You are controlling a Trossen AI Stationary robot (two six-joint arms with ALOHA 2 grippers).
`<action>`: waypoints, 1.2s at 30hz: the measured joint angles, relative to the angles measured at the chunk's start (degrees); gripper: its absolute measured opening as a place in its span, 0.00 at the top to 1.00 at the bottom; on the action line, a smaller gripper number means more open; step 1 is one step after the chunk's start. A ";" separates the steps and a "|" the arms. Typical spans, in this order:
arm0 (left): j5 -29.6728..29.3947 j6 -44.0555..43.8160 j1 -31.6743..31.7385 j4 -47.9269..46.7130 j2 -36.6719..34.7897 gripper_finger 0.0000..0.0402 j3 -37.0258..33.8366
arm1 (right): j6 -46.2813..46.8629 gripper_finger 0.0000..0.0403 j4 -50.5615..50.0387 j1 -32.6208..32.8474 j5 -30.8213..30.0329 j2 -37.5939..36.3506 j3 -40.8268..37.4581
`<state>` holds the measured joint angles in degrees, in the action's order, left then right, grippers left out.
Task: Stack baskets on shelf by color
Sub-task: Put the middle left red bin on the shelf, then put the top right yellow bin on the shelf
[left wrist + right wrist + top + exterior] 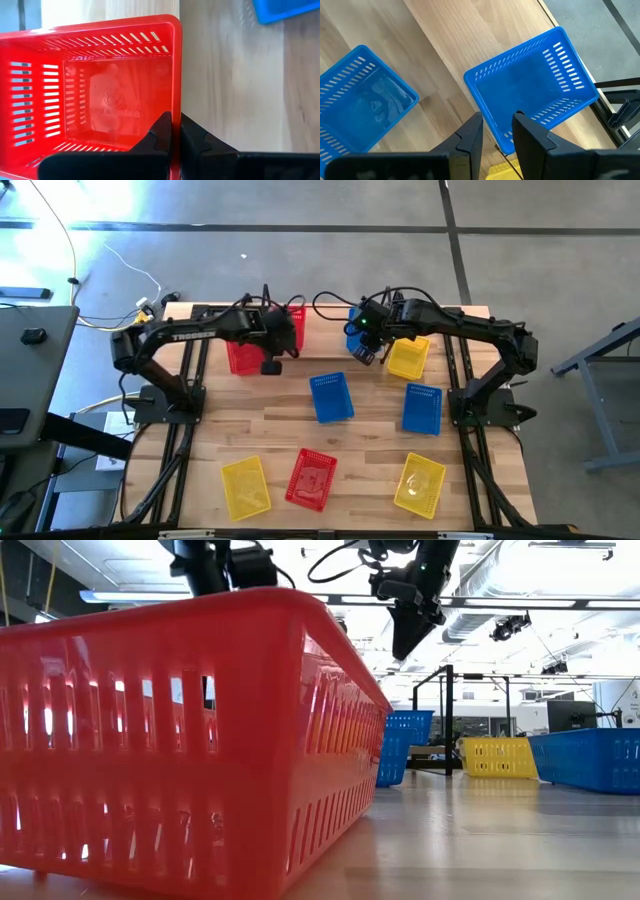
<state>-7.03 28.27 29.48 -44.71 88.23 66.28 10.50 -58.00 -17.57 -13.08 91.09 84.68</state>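
Left gripper (pixel 175 131) is clamped on the wall of a red basket (pixel 252 345), upper left of centre in the high view. Right gripper (pixel 497 131) hangs part open over a blue basket (pixel 532 92), holding nothing.

Left pincer (pixel 175 131) clamped shut; right pincer (pixel 497 125) parted, raised

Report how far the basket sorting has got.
Early stage. No colour stack looks finished. In hand: the left gripper is shut on the wall of a red basket at the table's far edge; the right gripper, open, is above a blue basket there. Left: seven baskets lie single on the tabletop.
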 joint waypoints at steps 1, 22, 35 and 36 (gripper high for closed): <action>0.00 0.02 0.14 0.00 0.55 1.00 0.00 | 0.00 0.77 0.00 0.01 0.00 0.00 0.00; 0.13 0.48 2.77 -0.39 4.95 0.97 0.00 | 0.20 0.77 -0.02 0.00 1.68 0.00 0.00; 0.09 0.42 2.75 -0.46 4.93 0.79 0.00 | 2.77 0.77 -0.04 -0.01 2.21 0.00 0.00; 0.17 0.42 2.75 -0.46 4.93 0.77 0.00 | 3.03 0.77 -0.02 0.00 2.21 0.00 0.00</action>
<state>-6.86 28.69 32.23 -45.17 93.17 66.28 13.54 -58.02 -17.56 -10.87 91.09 84.68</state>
